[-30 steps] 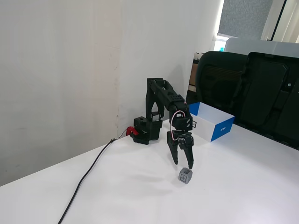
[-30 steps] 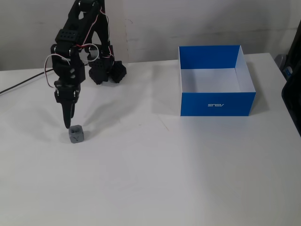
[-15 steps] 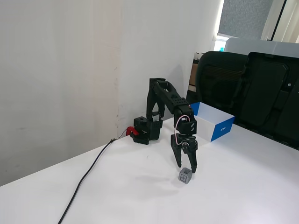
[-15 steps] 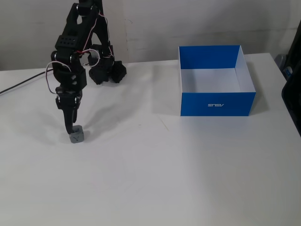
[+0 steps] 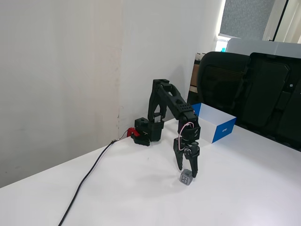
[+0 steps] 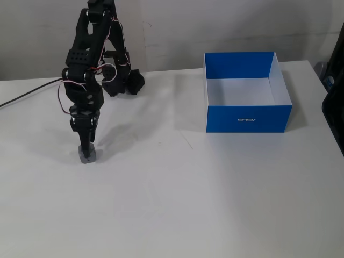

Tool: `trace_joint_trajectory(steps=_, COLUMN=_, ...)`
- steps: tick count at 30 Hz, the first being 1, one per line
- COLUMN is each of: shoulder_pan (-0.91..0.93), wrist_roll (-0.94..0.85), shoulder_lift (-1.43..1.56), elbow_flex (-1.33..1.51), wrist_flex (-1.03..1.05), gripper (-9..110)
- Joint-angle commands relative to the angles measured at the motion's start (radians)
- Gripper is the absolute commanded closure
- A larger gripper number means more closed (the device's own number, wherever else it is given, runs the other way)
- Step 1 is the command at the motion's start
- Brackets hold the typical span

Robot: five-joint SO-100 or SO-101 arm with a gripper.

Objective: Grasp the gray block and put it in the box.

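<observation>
Lowered: gripper (image 5: 186,172) now straddling gray block (image 5: 186,178); fingers apart | white table (image 6: 215,204); white wall (image 5: 61,70)

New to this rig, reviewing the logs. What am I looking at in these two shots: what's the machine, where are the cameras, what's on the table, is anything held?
It is one small black robot arm bolted at the back of a white table, with a two-finger gripper at its tip. Both cameras stand still. One looks from the side, low and at an angle, with a white wall behind the arm and black chairs at the right. The other faces the arm from across the table and looks down on it.

On the table lie a small gray block and an open box, blue and white inside and out, off to the right in the front view. A black cable runs from the arm's base.

Nothing is held yet. The gripper is open, pointing down, its fingers around the block, which sits on the table.
</observation>
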Motion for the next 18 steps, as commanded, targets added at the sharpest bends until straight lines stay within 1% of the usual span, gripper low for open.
trace_joint_trajectory(steps=1, shoulder_pan=0.0, wrist_roll=0.008, shoulder_lift=0.006, elbow_flex=-0.087, wrist_flex=0.003, gripper=75)
trace_joint_trajectory(steps=9, shoulder_pan=-0.005, wrist_roll=0.008, shoulder_lift=-0.014, elbow_flex=-0.107, wrist_flex=0.002, gripper=76)
trace_joint_trajectory(steps=18, shoulder_pan=-0.008, wrist_roll=0.008, shoulder_lift=-0.043, elbow_flex=-0.129, wrist_flex=0.0, gripper=83)
